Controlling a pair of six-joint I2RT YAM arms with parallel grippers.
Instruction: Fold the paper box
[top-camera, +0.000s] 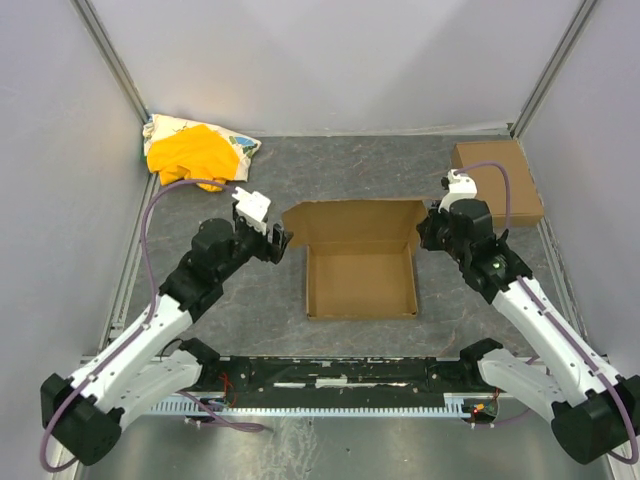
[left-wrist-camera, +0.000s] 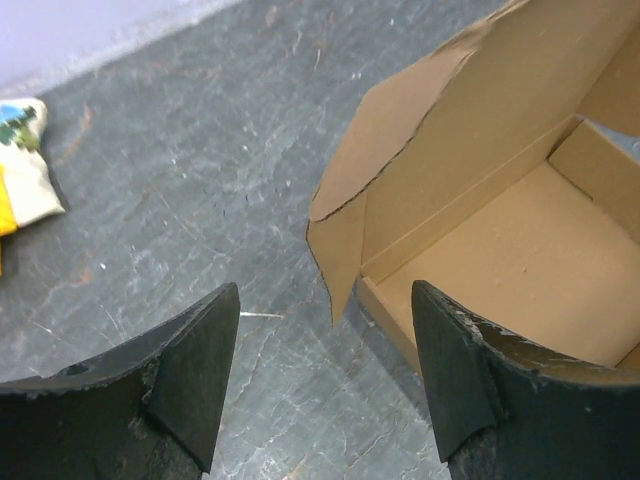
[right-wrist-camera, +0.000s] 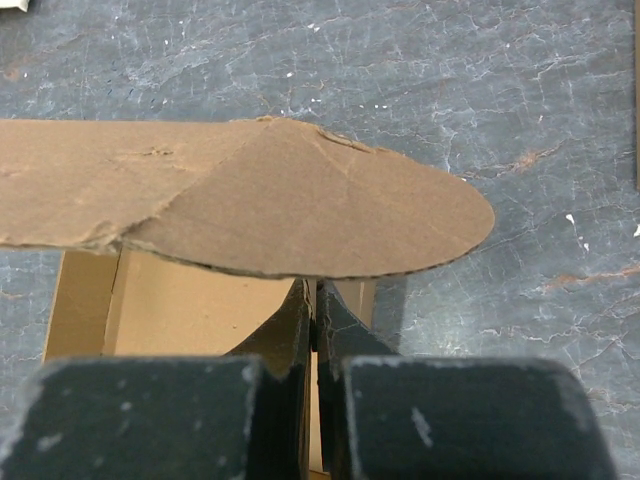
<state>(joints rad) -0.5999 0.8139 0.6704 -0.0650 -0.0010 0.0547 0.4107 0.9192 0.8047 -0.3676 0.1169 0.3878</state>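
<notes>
A: We start with the table (top-camera: 250, 180). The paper box (top-camera: 360, 290) sits mid-table, between the two arms. The tray part is formed with its walls up. The lid (top-camera: 350, 220) stands upright along the far edge, not closed.

B: Agreed. So we log the step as tucking the lid's side ears, then closing?

A: That's our read. We see the left gripper (top-camera: 276, 242) wide open and empty, just beside the far-left corner, facing the left ear (left-wrist-camera: 340, 250). The right gripper (top-camera: 432, 228) has its fingers pressed together, holding nothing we can see, at the right ear (right-wrist-camera: 330, 220).

B: Next move, we'd guess: fold both ears inward, tip the lid forward, and slide the ears inside the side walls. Both sides have to go together or the lid skews.

A: Hard bits: the right fingertips sit just under the rounded ear, and we can't tell if they touch it. The right wrist view cuts off most of the tray. We can't read the front wall's tabs from above.
</notes>
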